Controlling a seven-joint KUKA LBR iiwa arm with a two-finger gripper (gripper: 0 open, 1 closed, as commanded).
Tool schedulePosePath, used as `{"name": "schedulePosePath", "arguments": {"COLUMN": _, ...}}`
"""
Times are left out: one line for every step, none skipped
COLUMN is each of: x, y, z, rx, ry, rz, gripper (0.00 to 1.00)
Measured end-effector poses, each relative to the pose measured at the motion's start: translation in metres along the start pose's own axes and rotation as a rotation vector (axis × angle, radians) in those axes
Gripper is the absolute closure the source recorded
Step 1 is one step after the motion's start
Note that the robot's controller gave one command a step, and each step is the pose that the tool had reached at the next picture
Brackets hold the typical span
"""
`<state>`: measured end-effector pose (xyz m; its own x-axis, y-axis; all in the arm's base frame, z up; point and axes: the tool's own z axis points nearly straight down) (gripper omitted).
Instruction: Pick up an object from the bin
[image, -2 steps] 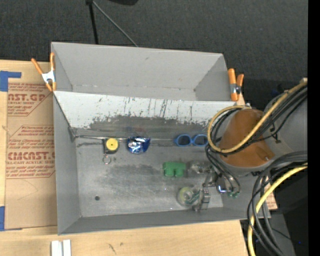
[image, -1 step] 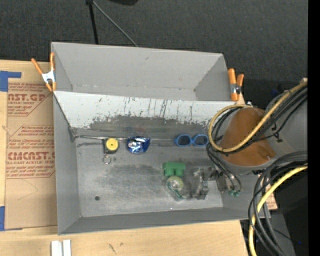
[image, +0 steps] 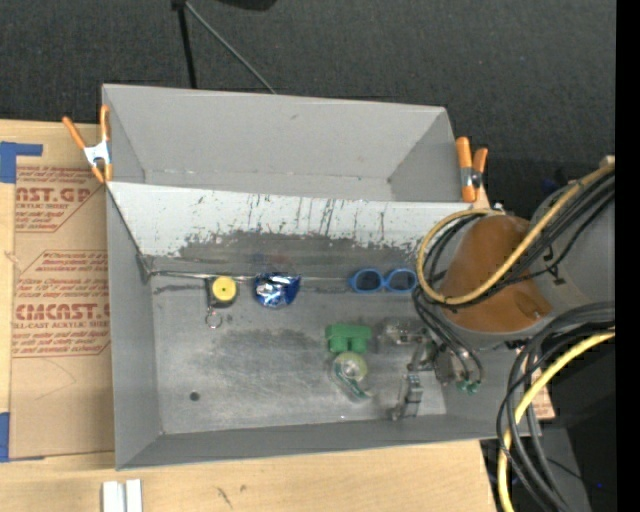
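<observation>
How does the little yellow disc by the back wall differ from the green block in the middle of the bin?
The yellow disc is round and smaller; the green block is squarish and bigger. The yellow disc lies to the left by the back wall; the green block sits mid-floor, nearer the gripper. Both are small loose pieces.

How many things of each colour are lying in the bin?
Yellow: 1, the round yellow disc
Blue: 2, the shiny blue lump and the blue glasses
Green: 2, the green block and the pale green round thing
Total: 5
</observation>
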<state>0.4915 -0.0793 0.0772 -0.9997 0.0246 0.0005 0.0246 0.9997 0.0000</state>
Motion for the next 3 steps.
{"name": "schedulePosePath", "arguments": {"x": -0.068, "y": 0.061, "z": -0.006, "rx": -0.003, "ry": -0.007, "rz": 0.022, "gripper": 0.00}}
{"name": "schedulePosePath", "arguments": {"x": -0.010, "y": 0.121, "z": 0.008, "rx": -0.003, "ry": 0.001, "rz": -0.455, "gripper": 0.00}}
{"name": "schedulePosePath", "arguments": {"x": -0.011, "y": 0.120, "z": 0.007, "rx": -0.001, "ry": -0.003, "rz": -0.451, "gripper": 1.00}}
